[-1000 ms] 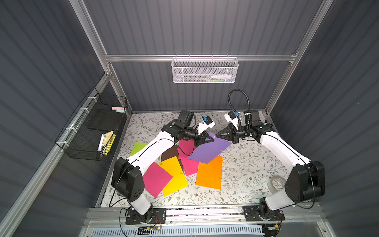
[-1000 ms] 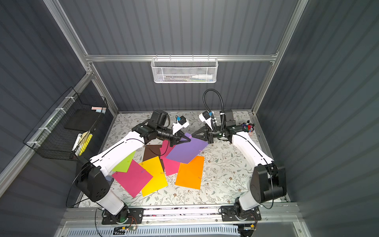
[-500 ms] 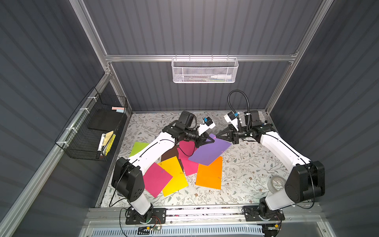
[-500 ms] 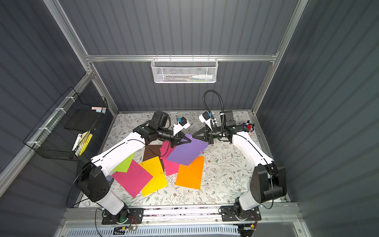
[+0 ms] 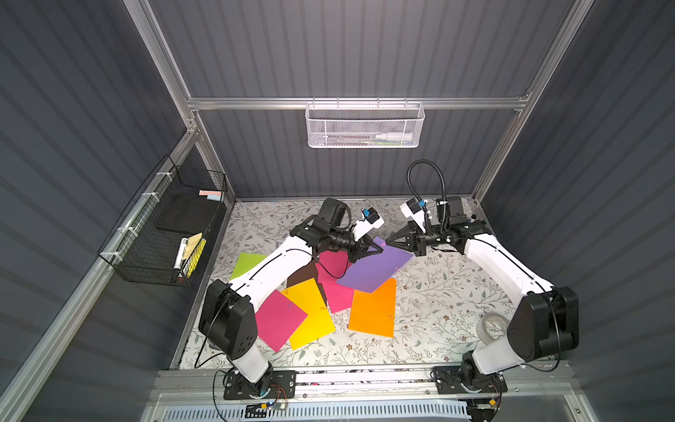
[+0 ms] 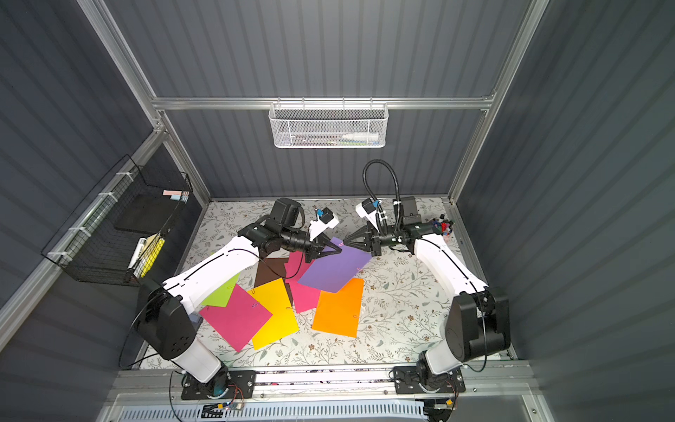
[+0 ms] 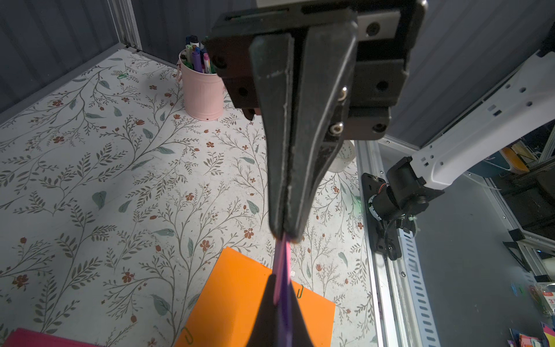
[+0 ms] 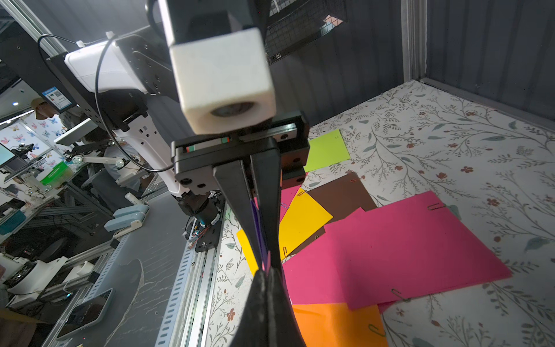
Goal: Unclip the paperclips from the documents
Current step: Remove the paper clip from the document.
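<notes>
From where I stand, nothing has visibly shifted over the last second; the left arm's black two-fingered pincer (image 5: 380, 251) stays pressed together on the edge of the purple rectangular paper sheet (image 5: 372, 270), just beside that sheet's raised far corner; the right arm's black pincer (image 5: 388, 241) stays almost tip to tip with it, fingers shut on what looks like the small pink bent-wire paperclip (image 5: 382, 243) at that same corner. The corner hangs lifted off the floral-printed tabletop (image 5: 438, 285), while the purple sheet's near end lies over the orange rectangular paper sheet (image 5: 372, 307). The left wrist view shows a thin pink-and-purple strip running between the two sets of fingers, so the clip has not come away yet. I'd judge both grips set and the pull-apart not begun or stalled; this one sheet is not yet freed. A second pink clip (image 5: 397, 269) sits on the purple sheet's edge nearest the right arm, so more work waits there.
</notes>
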